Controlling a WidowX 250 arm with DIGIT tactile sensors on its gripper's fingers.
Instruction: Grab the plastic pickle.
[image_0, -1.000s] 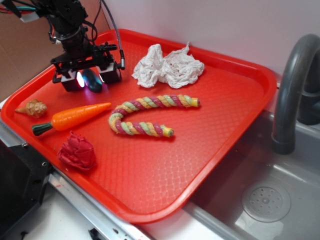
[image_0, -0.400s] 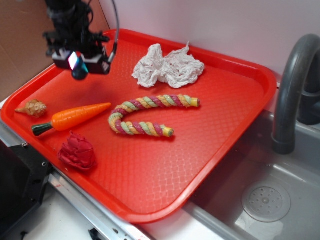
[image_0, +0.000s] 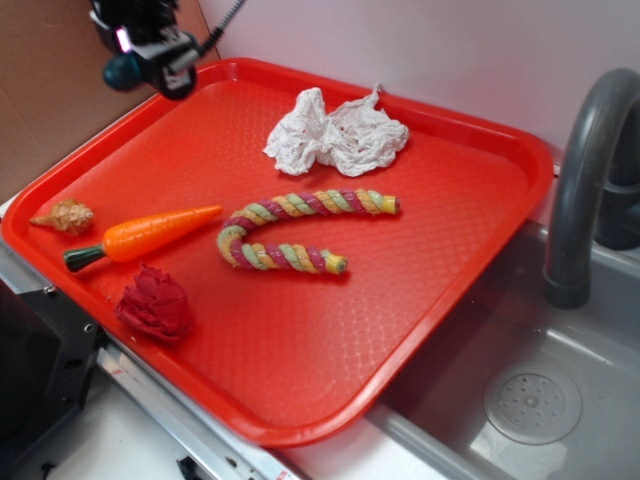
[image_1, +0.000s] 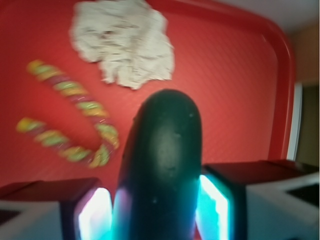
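Note:
The plastic pickle (image_1: 162, 165) is a smooth dark teal-green oval, clamped between my two glowing pads and filling the middle of the wrist view. In the exterior view my gripper (image_0: 140, 55) hangs high above the far left corner of the red tray (image_0: 450, 250), shut on the pickle (image_0: 122, 70), whose rounded end pokes out at the left. Below it lies the orange carrot (image_0: 150, 234) with a dark green stem, near the tray's left edge.
A crumpled white paper towel (image_0: 335, 135) lies at the tray's back. A braided rope toy (image_0: 295, 232) curves in the middle, a red crumpled piece (image_0: 155, 305) and a small tan shell (image_0: 65, 216) sit at the left. Grey sink and faucet (image_0: 580, 190) stand right.
My gripper rose from the tray surface with the pickle in it, lifting up and slightly left toward the top left corner. Nothing else on the tray moved.

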